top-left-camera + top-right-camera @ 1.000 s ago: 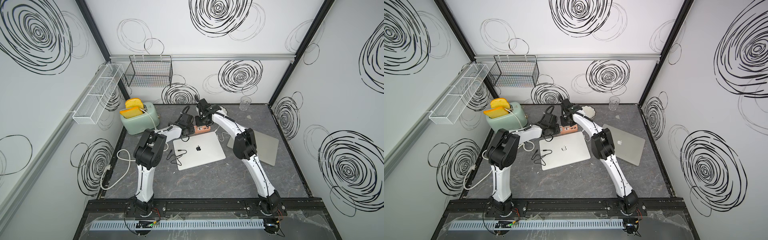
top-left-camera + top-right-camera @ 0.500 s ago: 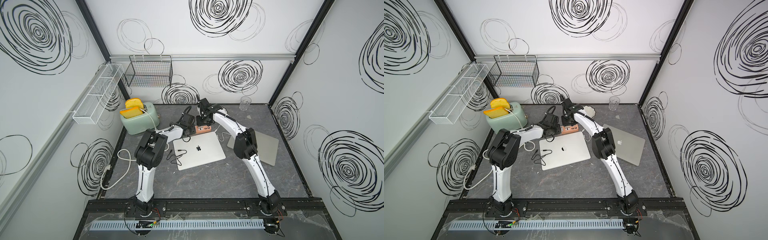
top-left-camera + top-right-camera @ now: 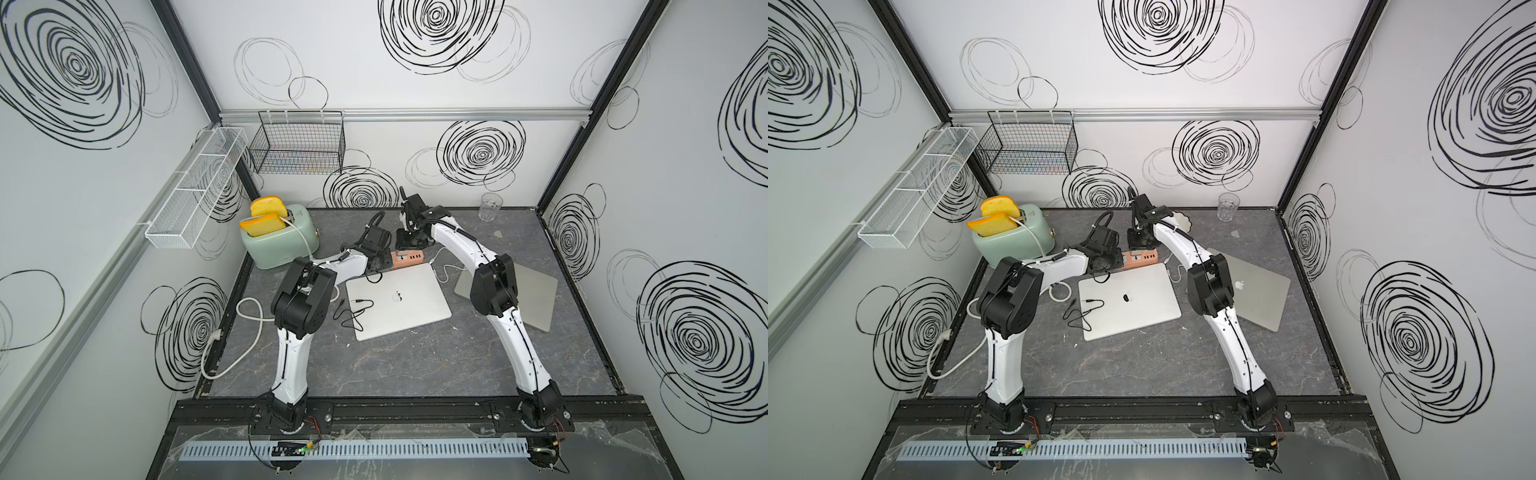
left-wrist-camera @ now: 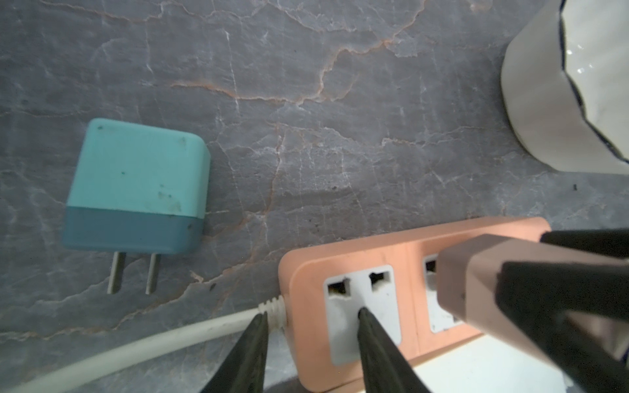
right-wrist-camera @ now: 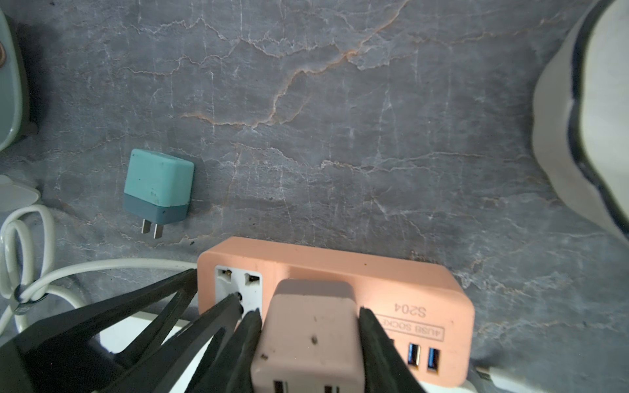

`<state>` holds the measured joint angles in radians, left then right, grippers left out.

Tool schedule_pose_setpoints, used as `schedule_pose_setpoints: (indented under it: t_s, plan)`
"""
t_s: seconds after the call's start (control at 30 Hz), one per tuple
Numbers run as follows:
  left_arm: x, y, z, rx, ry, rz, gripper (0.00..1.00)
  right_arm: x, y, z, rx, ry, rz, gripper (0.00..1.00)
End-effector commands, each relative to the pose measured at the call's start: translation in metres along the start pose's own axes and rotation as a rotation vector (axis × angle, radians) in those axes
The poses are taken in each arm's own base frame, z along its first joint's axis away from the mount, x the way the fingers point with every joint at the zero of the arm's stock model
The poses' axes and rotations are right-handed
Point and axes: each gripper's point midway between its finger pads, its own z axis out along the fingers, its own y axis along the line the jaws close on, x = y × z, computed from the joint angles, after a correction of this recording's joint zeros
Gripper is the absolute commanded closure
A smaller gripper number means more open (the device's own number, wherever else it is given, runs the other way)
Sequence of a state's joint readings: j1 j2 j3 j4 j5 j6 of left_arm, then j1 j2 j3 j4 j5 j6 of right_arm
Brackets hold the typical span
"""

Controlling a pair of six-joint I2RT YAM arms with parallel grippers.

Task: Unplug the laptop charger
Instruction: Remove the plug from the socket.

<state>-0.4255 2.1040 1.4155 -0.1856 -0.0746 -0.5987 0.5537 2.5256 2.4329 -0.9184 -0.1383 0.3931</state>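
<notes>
Charger [image 5: 311,340] sits clamped within the right tool [image 5: 309,313] (atop the strip [image 5: 425,289])

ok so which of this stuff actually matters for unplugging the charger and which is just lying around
In the job: pink charger, gripped by the right gripper; pink power strip it is plugged into, with the left gripper at its end.
Lying about: teal plug, toaster, silver laptop, grey laptop, glass, white dish.

right gripper [image 5: 310,314] clamped on pink charger [image 5: 311,340] atop pink power strip [image 5: 374,282]. left gripper [image 5: 214,285] jaws apart, straddling strip's left end. teal adapter [image 5: 158,185] loose, far-left of strip.
</notes>
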Motion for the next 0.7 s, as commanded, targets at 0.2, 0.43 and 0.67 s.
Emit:
schedule_pose_setpoints:
  t_s: [0.2,0.43,0.67]
  plan:
    - [0.091,0.066,0.031,-0.23,0.272,0.055,0.53,0.005,0.037,-0.057,-0.041,-0.016,-0.129,0.82]
    - [0.092,0.065,0.03,-0.214,0.28,0.045,0.54,0.001,0.037,-0.063,-0.095,-0.011,-0.073,0.82]
    - [0.089,0.052,0.022,-0.102,0.265,0.01,0.47,-0.005,-0.015,-0.102,-0.079,-0.038,-0.017,0.82]
